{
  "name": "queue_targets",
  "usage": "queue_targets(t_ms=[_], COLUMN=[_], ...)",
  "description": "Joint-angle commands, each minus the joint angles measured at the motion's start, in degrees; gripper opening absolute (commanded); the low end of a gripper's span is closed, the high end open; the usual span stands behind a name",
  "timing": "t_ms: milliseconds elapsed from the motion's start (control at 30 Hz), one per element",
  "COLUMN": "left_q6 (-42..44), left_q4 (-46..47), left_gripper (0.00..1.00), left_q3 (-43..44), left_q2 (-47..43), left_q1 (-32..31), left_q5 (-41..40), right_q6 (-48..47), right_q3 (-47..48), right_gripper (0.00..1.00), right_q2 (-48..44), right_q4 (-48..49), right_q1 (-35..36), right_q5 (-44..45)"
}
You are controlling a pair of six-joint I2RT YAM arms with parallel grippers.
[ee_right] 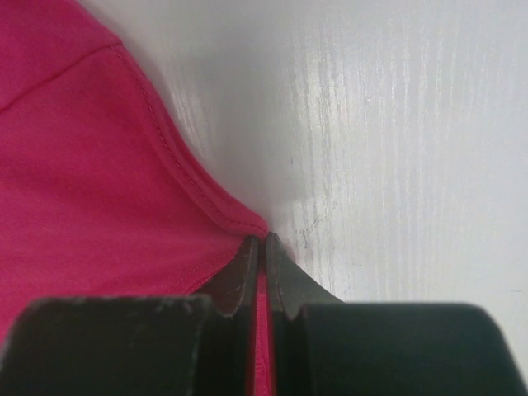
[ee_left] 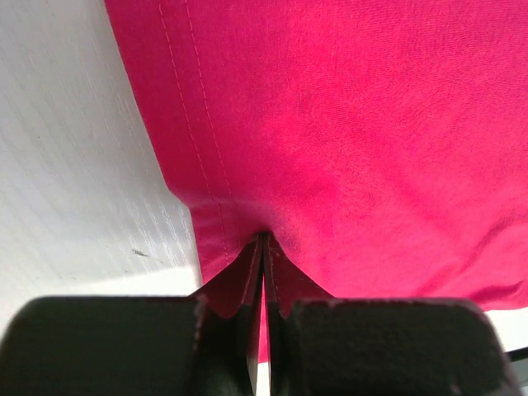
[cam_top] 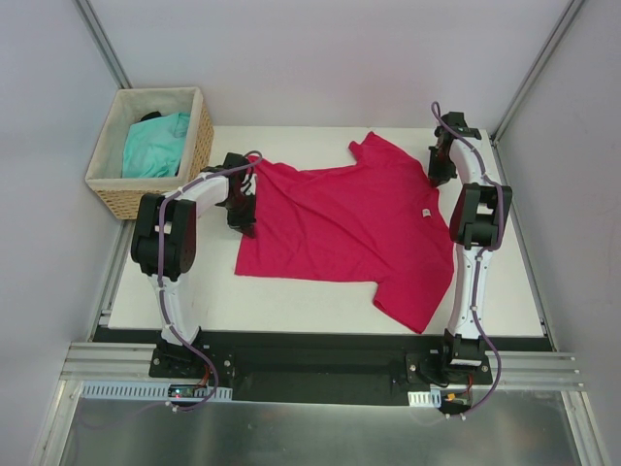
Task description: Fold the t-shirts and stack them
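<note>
Tabletop (cam_top: 291,303): crimson t-shirt (cam_top: 340,228) pinched between left hand (ee_left: 264,247), right hand (ee_right: 264,246).

The right gripper (ee_right: 264,246) has its two dark jaws pressed together, and a thin fold of the crimson-pink t-shirt (ee_right: 91,190) is pinched between them. The cloth fills the left part of the view and comes to a point at the fingertips. A stitched hem (ee_right: 177,165) runs along its curved edge. The white table (ee_right: 396,148) is bare on the right side, with fine streaks and a small dark mark (ee_right: 312,224), perhaps a scratch, just beside the fingertips.
</note>
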Motion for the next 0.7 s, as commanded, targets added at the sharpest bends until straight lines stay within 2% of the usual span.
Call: queue_targets(t_ms=[0, 133, 267, 667], left_q6=[0.2, 0.2, 0.6, 1.0], left_q4=[-0.3, -2.3, -3.5, -5.4], left_gripper=[0.0, 0.0, 0.0, 0.0], left_q3=[0.9, 0.4, -0.3, 1.7], left_q2=[1.2, 0.6, -0.5, -0.5], left_q1=[-0.4, -0.5, -0.5, -0.6], left_q5=[-1.6, -2.3, -2.6, -2.5], right_q6=[-0.4, -0.2, 0.1, 1.3], right_q3=[0.3, 1.1, 1.7, 1.4], right_gripper=[0.01, 0.01, 0.01, 0.02], right_q2=[0.0, -0.2, 0.6, 0.1], right_q4=[-0.3, -1.6, -2.4, -0.1], right_q1=[-0.9, -1.8, -3.9, -5.6], right_q5=[1.8, 9.9, 12.9, 4.9])
